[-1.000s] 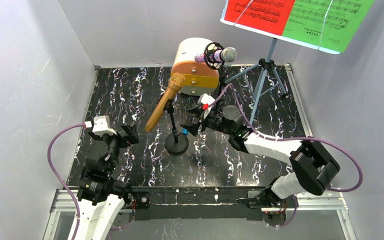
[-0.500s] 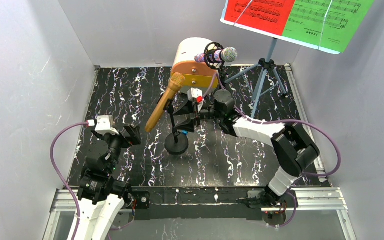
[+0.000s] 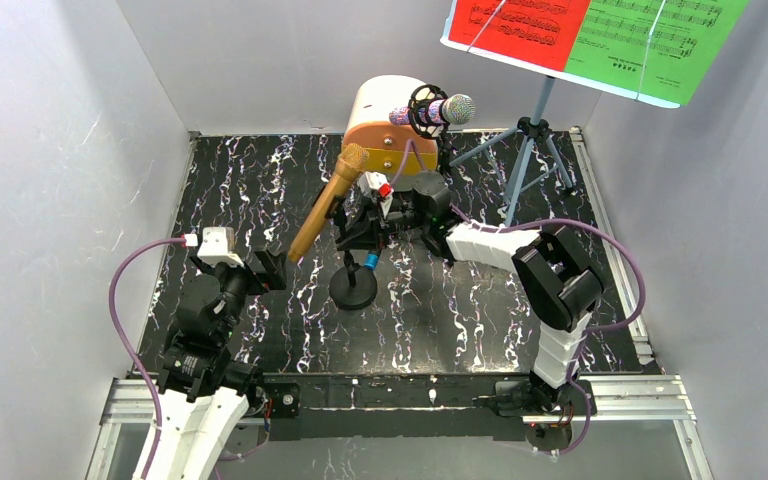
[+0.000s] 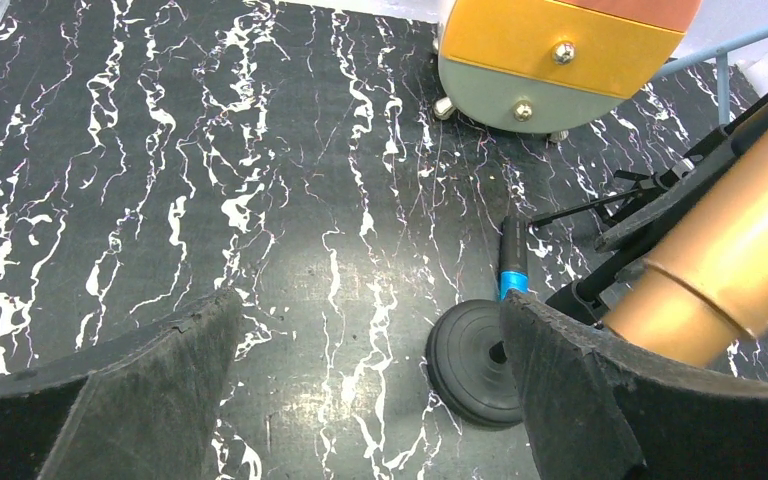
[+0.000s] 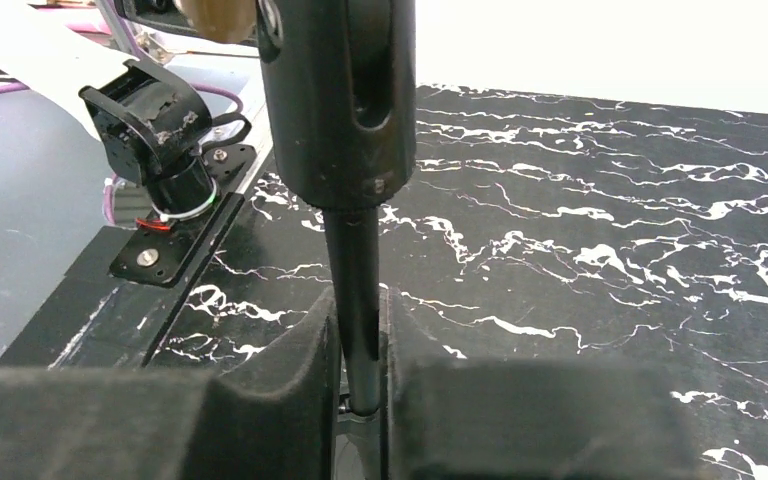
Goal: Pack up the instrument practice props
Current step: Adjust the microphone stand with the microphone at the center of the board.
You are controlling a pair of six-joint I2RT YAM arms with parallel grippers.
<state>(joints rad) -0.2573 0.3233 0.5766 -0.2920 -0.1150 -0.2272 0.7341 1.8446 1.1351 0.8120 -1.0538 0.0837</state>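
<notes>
After advancing left, clamped stand.
Closed right gripper (image 5: 360, 352) around black mic stand (image 5: 353, 262) below gold microphone (image 3: 325, 205); kept left gripper (image 4: 370, 312) spread wide.

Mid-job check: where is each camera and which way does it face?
Top: overhead, near side, looking down on the table; left arm, right arm show.
Left wrist: faces forward-down toward the cabinet; open left gripper frames it.
Right wrist: low, faces left across the table; right gripper clamps the microphone stand.
Shared by top and left wrist: the gold microphone.
</notes>
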